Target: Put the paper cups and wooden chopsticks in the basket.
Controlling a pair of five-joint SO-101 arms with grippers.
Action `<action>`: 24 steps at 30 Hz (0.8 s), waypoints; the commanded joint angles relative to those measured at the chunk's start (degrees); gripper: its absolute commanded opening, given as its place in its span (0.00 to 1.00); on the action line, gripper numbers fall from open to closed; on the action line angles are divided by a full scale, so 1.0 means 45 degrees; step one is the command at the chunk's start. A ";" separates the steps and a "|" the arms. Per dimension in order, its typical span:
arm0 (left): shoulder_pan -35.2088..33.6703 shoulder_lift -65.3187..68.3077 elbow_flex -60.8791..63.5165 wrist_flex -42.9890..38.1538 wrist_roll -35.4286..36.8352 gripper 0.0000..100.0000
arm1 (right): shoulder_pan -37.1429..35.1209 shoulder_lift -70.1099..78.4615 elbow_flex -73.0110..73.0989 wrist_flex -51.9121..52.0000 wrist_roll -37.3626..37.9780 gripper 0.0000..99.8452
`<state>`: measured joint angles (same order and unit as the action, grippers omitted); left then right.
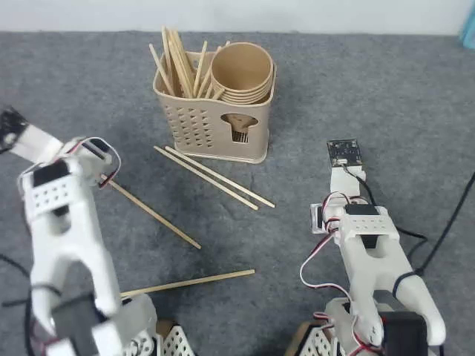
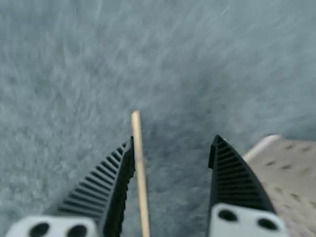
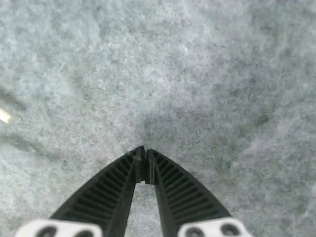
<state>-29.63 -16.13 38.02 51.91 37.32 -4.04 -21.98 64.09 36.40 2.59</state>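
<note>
Paper cups (image 1: 243, 72): stacked in the basket (image 1: 193, 126), sticks beside them
Wooden chopsticks (image 1: 206, 179): four loose on the felt (image 1: 334, 89), yet to go
Left gripper (image 2: 174, 139): spread, one stick (image 2: 139, 168) between its jaws
Right gripper (image 3: 146, 150): clenched, empty

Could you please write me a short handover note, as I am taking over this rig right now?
Left gripper: open over the carpet, with one loose chopstick lying between its fingers, close to one of them, not clamped.
Right gripper: shut, empty, over bare carpet.
Basket: holds the stacked cups and a bunch of chopsticks.
Done: every cup in sight is in, plus some chopsticks.
Left: four on the carpet, namely the one at the left gripper, a pair in front of the basket, and a single stick nearer the arm bases.
</note>
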 commanded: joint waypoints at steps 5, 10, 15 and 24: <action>-0.0078 0.5177 -0.2901 -0.0332 0.0547 0.24 | -0.0049 -0.0537 0.0000 -0.0166 0.0059 0.01; -0.0078 0.7463 -0.4640 -0.0332 0.0567 0.24 | -0.0049 -0.0537 0.0000 -0.0166 0.0059 0.01; -0.0078 0.8772 -0.5558 -0.0195 0.0567 0.24 | -0.0049 -0.0537 0.0000 -0.0166 0.0059 0.01; -0.0039 0.8752 -0.5910 0.0313 0.0508 0.02 | -0.0049 -0.0537 0.0000 -0.0166 0.0059 0.01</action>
<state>-29.63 23.60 13.49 53.23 39.43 -4.04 -21.98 64.09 36.31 2.59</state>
